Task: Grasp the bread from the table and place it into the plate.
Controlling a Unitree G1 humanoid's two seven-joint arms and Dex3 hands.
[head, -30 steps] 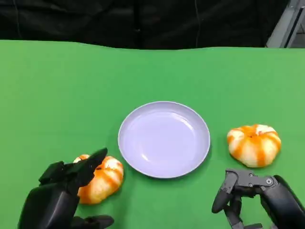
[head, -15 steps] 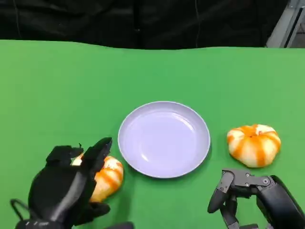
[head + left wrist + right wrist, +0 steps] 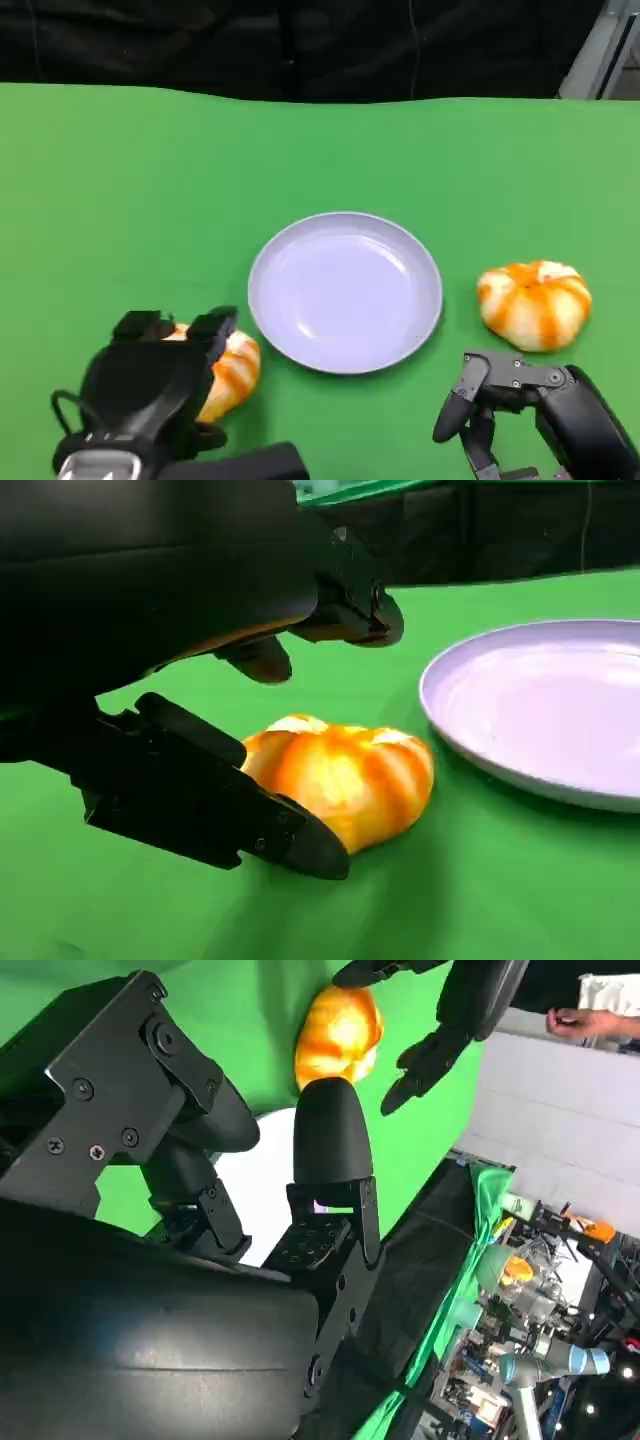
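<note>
Bread (image 3: 228, 372) on table under left hand (image 3: 150, 385), fingers spread around it, ungripped.

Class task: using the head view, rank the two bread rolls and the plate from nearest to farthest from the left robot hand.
1. Left bread roll, directly under the left robot hand.
2. Lilac plate, at the centre.
3. Right bread roll, far side, near the right robot hand.

The left hand (image 3: 150, 385) has moved forward and down over the near bread roll (image 3: 232, 370), covering more of it. Its fingers (image 3: 215, 805) now reach around the roll without closing on it.
</note>
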